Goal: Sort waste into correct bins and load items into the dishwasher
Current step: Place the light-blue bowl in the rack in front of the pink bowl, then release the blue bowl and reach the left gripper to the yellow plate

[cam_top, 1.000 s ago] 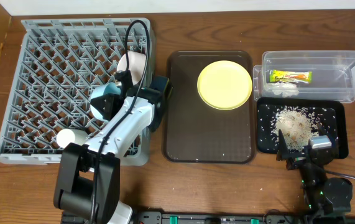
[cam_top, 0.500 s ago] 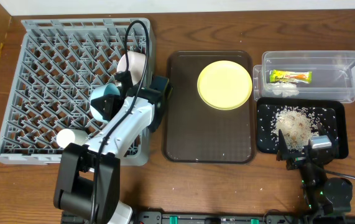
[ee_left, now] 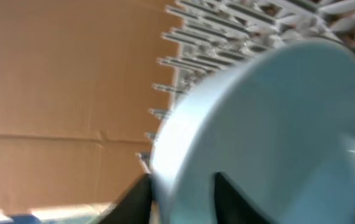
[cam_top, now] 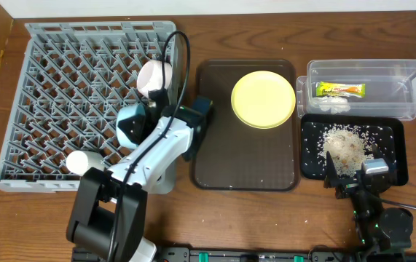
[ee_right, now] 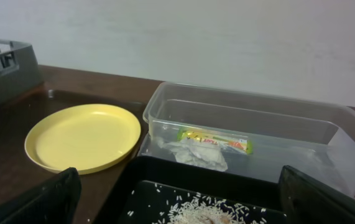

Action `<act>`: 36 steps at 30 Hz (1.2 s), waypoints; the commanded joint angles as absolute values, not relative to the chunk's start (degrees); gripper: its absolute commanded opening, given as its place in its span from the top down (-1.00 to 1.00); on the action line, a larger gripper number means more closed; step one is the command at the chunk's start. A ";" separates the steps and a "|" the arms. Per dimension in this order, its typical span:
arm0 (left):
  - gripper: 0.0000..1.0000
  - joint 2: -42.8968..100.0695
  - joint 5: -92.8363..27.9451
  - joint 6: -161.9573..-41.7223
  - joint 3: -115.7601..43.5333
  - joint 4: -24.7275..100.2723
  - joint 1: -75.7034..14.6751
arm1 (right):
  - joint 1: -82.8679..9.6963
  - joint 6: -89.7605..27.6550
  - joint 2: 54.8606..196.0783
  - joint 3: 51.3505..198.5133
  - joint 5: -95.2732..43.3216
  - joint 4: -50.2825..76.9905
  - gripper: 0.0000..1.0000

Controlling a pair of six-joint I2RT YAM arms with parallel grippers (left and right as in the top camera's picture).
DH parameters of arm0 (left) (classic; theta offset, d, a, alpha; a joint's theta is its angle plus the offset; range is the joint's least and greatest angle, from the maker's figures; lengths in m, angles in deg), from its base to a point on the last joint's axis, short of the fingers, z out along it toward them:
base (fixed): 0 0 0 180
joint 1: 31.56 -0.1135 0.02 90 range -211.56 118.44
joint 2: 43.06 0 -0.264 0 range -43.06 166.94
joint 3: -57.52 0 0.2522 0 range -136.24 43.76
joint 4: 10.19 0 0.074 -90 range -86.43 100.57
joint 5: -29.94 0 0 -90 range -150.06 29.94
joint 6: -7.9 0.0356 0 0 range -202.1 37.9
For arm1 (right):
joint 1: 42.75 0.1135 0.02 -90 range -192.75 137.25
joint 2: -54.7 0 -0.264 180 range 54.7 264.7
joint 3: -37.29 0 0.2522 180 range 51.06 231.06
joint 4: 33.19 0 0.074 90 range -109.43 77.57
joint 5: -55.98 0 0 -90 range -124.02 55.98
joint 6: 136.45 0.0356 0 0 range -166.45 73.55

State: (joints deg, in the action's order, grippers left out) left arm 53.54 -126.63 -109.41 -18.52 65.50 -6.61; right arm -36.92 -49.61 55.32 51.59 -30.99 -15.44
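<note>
My left gripper [ee_left: 180, 190] is opening at the rim of the light blue bowl [ee_left: 270, 124], which is on edge at the right side of the grey dish rack [cam_top: 55, 94]; the bowl also shows in the overhead view [cam_top: 130, 124]. A white bowl [cam_top: 154, 76] and a white cup [cam_top: 82, 161] sit in the rack. The yellow plate [cam_top: 264, 99] lies on the brown tray [cam_top: 245, 160]. My right gripper [ee_right: 189, 199] is open and empty over the black tray [cam_top: 393, 142] holding rice scraps [cam_top: 344, 145]. The snack wrapper [cam_top: 341, 89] and tissue [cam_top: 333, 104] lie in the clear tub [cam_top: 411, 94]. Chopsticks are out of view.
The brown tray lies between the rack and the two bins. A few rice grains are scattered on it near its front edge. The left arm reaches across the rack's right front corner.
My left arm has shifted a little to the right with the blue bowl, uncovering more of the white bowl behind it. The right arm has not moved.
</note>
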 commanded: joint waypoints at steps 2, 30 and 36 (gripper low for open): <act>0.09 53.38 -111.39 -112.95 -19.00 65.41 -5.70 | -36.40 -48.84 54.99 51.37 -30.77 -15.44 -0.99; -0.15 40.60 -60.55 -113.76 -19.06 58.79 -5.87 | -36.40 -48.84 54.99 51.37 -30.75 -15.44 -0.99; -0.16 35.79 -58.56 -114.53 -22.28 60.23 -5.70 | -36.40 -48.84 54.99 51.37 -30.77 -15.44 -0.98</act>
State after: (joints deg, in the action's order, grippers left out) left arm 40.05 -59.99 -113.83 -18.69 60.60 -5.67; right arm -36.92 -49.61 55.32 51.59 -30.99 -15.44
